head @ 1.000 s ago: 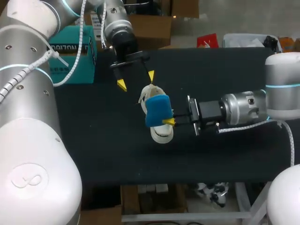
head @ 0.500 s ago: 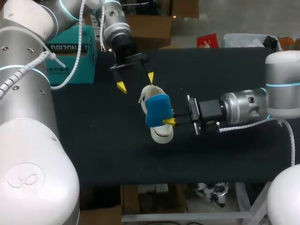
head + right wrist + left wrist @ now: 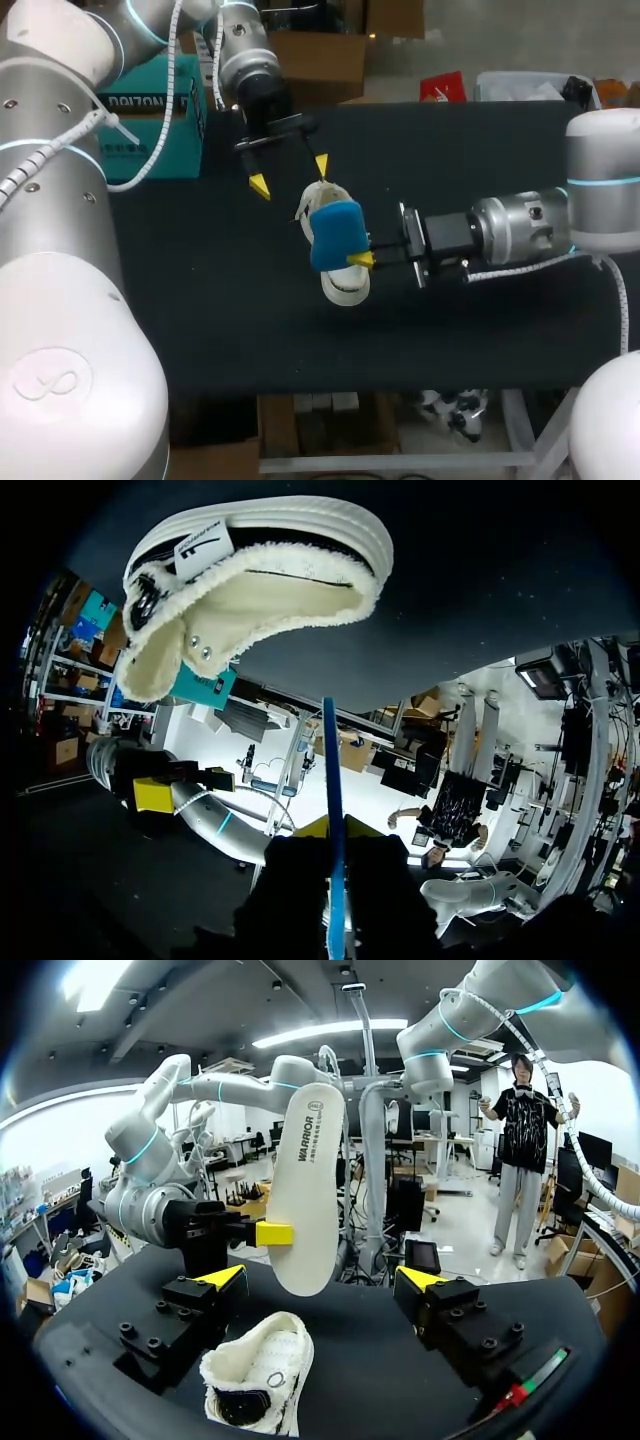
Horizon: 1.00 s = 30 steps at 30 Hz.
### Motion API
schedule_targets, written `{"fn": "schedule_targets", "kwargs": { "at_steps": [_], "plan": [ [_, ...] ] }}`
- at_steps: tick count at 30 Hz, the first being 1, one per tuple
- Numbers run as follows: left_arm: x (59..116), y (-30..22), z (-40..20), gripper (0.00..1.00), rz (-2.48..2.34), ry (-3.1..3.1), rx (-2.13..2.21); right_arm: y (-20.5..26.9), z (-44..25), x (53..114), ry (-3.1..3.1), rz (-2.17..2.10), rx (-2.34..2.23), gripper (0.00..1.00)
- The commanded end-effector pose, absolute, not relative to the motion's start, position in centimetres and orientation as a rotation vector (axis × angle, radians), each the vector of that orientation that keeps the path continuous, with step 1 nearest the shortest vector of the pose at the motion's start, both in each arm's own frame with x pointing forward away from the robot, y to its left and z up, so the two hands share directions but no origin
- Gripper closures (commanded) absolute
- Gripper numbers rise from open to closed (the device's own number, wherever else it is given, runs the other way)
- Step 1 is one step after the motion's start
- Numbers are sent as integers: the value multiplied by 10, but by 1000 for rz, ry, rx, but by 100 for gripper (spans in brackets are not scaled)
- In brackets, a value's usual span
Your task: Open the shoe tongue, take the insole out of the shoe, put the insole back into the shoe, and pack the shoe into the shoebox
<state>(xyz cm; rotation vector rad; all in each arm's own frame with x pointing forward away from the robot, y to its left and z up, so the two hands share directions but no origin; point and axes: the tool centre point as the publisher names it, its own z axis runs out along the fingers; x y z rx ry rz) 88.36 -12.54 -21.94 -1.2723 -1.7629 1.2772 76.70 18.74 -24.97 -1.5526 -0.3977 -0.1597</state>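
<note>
Right gripper (image 3: 358, 257) clamped on the insole (image 3: 334, 237), held on edge over the white shoe (image 3: 343, 285) at mid-table (image 3: 480, 330); left gripper (image 3: 290, 172) spread wide just beyond the shoe; teal shoebox (image 3: 160, 120) at the far-left corner.

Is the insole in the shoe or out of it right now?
Out: the right gripper holds the insole in the air, apart from the shoe.

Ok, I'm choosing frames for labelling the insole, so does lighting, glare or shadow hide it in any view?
Head view: even light, the blue insole stands out against the black table, no glare. Left wrist view: bright backdrop, yet the insole's pale underside reads clearly. Right wrist view: no glare, but the insole shows edge-on, only a thin blue line.
</note>
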Motion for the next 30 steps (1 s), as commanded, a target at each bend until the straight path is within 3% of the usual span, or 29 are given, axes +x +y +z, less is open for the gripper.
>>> {"fn": "schedule_targets", "kwargs": {
  "at_steps": [1,8,30],
  "plan": [
    [890,-126,-223,0,1295,-1734,-1257,187,-250,767,-397,-158,-1553,100],
    [888,-128,-223,0,1311,-1760,-1233,187,-250,767,-397,-158,-1553,100],
    [794,-136,-226,0,1697,-2545,-918,202,-243,760,-269,-380,-1659,100]
  ]
}}
